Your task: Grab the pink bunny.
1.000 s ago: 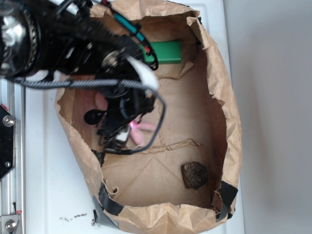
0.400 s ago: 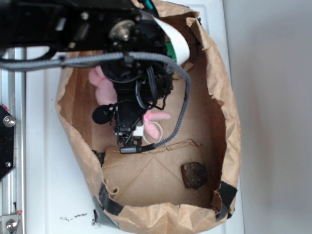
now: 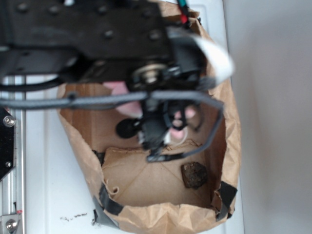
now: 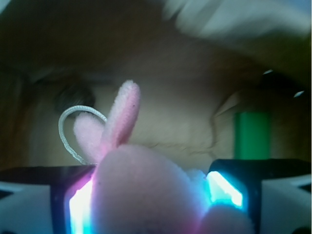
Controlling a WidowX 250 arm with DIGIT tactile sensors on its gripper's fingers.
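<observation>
A: Where is the pink bunny [image 4: 146, 195] at this moment?

B: Between the fingers of the gripper [image 4: 146, 195]. In the wrist view its plush body fills the gap between the two lit pads [image 4: 80, 207], pressed against both, with its two ears pointing away from the camera and a thin whitish loop [image 4: 73, 126] arching beside them.

A: So the fingers are closed on it?

B: Closed as far as the toy allows, yes. They grip the soft body on either side.

A: And in the exterior view?

B: The arm covers most of it. Only bits of pink [image 3: 183, 119] show beside and under the dark gripper [image 3: 158, 131], over the middle of the paper bag [image 3: 229, 126], nearer its far edge than its near one. Whether the toy touches the bag's floor I cannot tell from either view.

A: What else is in the bag?

B: A dark brown lump [image 3: 194, 175] lies on the floor by the near right corner, well apart from the gripper. The wrist view shows a green block [image 4: 252, 135] standing at the far side of the bag, blurred; in the exterior view the arm hides it.

A: What carries the bag?

B: A white table [image 3: 48, 195], with a metal rail [image 3: 9, 185] along its left edge.
</observation>
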